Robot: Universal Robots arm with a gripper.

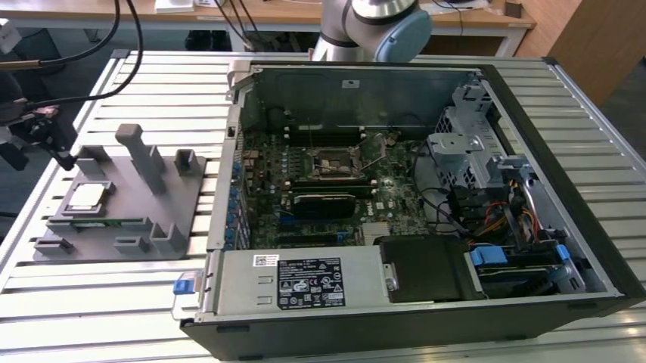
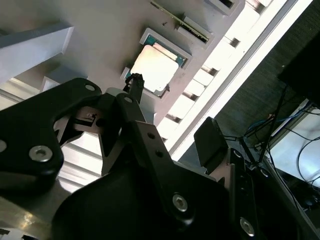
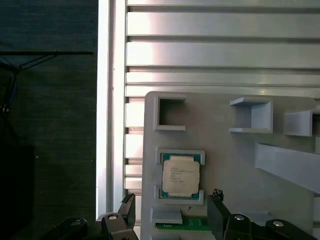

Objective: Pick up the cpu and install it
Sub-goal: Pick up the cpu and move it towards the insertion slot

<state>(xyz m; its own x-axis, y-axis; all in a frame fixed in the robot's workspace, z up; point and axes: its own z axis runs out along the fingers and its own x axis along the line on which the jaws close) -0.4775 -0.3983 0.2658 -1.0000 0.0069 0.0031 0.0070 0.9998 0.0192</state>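
The cpu (image 1: 86, 198), a flat square chip with a silver top, lies in a shallow pocket of the grey fixture plate (image 1: 121, 231) at the exterior view's left. My gripper (image 1: 41, 147) hovers above that plate's far left edge. In the first wrist view the cpu (image 3: 180, 175) sits just beyond my gripper (image 3: 172, 212), whose two black fingertips (image 3: 127, 210) stand wide apart on either side of it. The second wrist view shows the same: cpu (image 2: 155, 67) in its pocket, gripper (image 2: 172, 112) open, nothing between the fingers.
An open computer case (image 1: 565, 174) fills the exterior view's right, with the motherboard and its bare socket (image 1: 333, 162) and a black heatsink block (image 1: 323, 203). Upright grey posts (image 1: 141, 155) and a green memory stick (image 3: 182, 226) stand on the fixture. The table (image 1: 101, 302) is slatted aluminium.
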